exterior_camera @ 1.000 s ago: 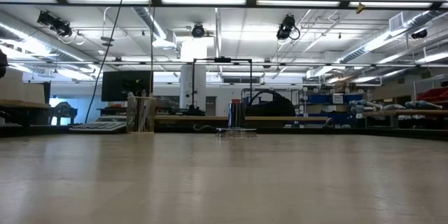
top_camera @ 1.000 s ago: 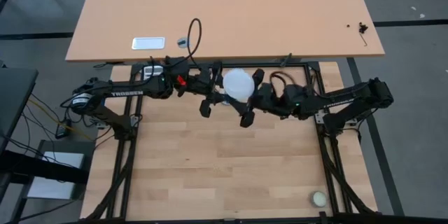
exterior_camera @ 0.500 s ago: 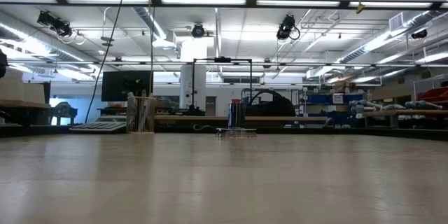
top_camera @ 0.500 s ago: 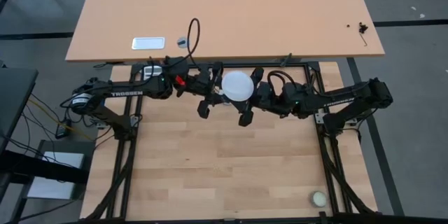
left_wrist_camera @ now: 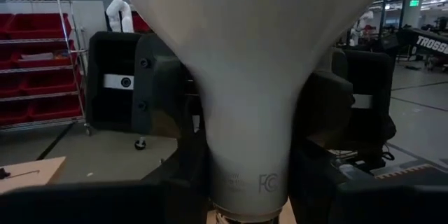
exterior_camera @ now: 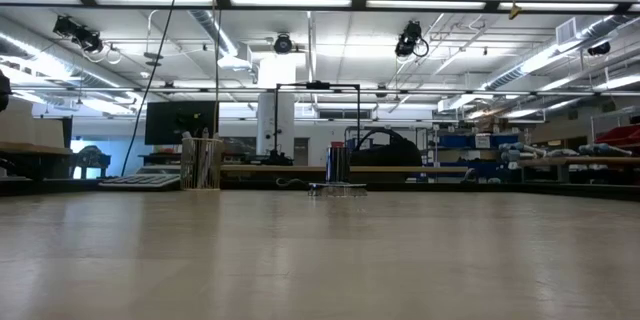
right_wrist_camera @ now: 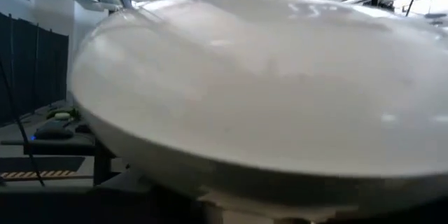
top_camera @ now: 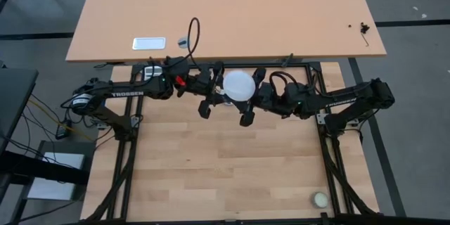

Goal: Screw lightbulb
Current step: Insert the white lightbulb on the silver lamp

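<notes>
Since a second ago, barely anything shifted: right arm's wrist turned a touch, white frosted lightbulb [top_camera: 239, 85] practically unmoved, nothing else changed

High view: bulb held aloft between both arms, over the rear edge of the pale wood worktop [top_camera: 211, 176]. Left hand [top_camera: 211, 97] in from the left at the bulb's neck side, right hand [top_camera: 252, 100] in from the right against the globe. Small pale-topped round object alone near the front right corner, well apart

Low view: worktop with a dark cylinder and a slatted holder at its far side, neither hand nor bulb visible, so all work happening well above it

Left wrist view: bulb [left_wrist_camera: 245, 84] upright and filling the frame, tapered neck clenched between the left hand's dark fingers [left_wrist_camera: 168, 189]; right arm's fingers [left_wrist_camera: 150, 84] flanking the globe behind

Right wrist view: globe [right_wrist_camera: 259, 91] pressed close; right hand apparently grasping it, though contact not plainly shown

For the step in hand, probably threading: keep the axis straight, hold the base side still, turn the globe gently in short regrasped twists, avoid squeezing the thin glass
</notes>
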`<state>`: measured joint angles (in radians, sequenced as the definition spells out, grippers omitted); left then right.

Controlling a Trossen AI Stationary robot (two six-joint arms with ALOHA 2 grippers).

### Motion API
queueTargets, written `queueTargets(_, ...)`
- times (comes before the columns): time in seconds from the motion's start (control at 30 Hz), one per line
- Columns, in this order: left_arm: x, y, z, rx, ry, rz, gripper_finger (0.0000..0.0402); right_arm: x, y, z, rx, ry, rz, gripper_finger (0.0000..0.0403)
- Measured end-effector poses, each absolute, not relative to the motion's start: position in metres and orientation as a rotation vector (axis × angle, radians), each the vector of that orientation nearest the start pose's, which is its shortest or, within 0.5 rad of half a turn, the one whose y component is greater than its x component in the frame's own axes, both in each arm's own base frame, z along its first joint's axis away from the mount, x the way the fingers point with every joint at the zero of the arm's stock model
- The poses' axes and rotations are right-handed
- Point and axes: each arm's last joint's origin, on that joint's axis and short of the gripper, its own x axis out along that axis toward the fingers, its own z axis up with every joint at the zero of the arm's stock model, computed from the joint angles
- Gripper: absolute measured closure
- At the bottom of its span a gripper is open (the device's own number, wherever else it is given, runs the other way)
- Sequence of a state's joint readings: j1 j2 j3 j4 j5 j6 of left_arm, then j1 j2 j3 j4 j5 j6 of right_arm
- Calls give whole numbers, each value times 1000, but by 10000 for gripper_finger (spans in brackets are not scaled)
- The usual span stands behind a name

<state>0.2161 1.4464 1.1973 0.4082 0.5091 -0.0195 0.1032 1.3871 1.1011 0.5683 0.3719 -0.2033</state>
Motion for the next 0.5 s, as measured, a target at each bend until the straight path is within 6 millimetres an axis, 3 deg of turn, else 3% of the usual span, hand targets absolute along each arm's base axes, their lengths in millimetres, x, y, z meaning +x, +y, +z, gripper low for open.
queueTargets(0.27,321,58,385,30,-178,-303,264,311,26,379,-187,-223,-338,102)
queueTargets(0.5,319,58,386,10,-170,-330,264,310,28,378,-171,-204,-323,123)
